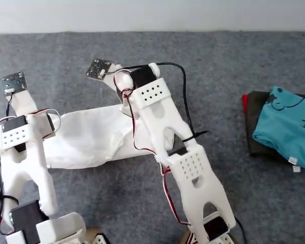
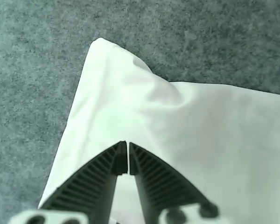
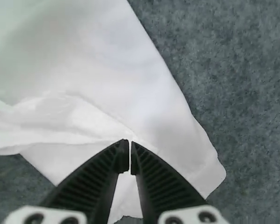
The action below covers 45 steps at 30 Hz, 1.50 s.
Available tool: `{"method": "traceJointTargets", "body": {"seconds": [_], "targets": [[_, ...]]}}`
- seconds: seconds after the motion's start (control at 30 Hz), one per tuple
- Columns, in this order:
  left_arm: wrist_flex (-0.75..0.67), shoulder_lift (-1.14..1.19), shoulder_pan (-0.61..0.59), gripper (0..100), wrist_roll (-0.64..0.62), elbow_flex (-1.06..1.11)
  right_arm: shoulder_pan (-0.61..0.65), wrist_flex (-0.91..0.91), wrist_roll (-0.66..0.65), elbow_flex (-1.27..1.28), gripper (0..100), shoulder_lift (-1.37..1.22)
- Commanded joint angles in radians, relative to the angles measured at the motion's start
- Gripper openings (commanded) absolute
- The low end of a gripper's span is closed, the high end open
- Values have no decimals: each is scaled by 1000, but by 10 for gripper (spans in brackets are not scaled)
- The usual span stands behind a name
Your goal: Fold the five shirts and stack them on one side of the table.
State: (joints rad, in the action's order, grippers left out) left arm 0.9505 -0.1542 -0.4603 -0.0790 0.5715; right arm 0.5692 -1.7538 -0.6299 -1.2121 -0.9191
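A white shirt (image 1: 91, 137) lies as a long, partly folded strip across the middle of the grey table. My left gripper (image 1: 52, 124) is at its left end, and in the left wrist view its jaws (image 2: 128, 158) are shut, empty, above the white shirt (image 2: 191, 135) a little in from a corner. At the strip's far right end, my right gripper (image 1: 126, 103) is also shut and empty above the cloth (image 3: 98, 84); the fabric lies creased below its closed tips (image 3: 129, 156), next to a hemmed edge.
A stack of folded shirts sits at the right edge: a teal shirt (image 1: 290, 124) on top, a dark one (image 1: 256, 124) and a red edge (image 1: 244, 104) beneath. Grey carpet-like table surface (image 1: 223, 76) lies open between the arms and the stack.
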Motion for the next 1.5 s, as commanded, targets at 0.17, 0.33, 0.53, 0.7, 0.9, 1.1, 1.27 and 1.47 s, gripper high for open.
{"method": "traceJointTargets", "body": {"seconds": [0.17,0.33,0.53,0.7,0.9,1.1,1.27,1.47], "targets": [[9,-11,6,13,11,-24,133,27,-114,657,9,433],[6,-12,2,13,11,-28,196,136,-114,713,9,397],[6,-12,5,13,11,-30,199,306,-51,701,9,318],[6,-12,3,13,11,-28,196,403,-20,660,9,286],[8,-12,2,13,11,-25,199,467,-18,652,9,166],[23,-12,2,13,11,-31,157,355,-21,551,9,174],[109,-12,0,13,11,-104,102,173,-21,356,9,236],[351,-3,-5,22,80,-294,44,25,-15,130,9,266]]}}
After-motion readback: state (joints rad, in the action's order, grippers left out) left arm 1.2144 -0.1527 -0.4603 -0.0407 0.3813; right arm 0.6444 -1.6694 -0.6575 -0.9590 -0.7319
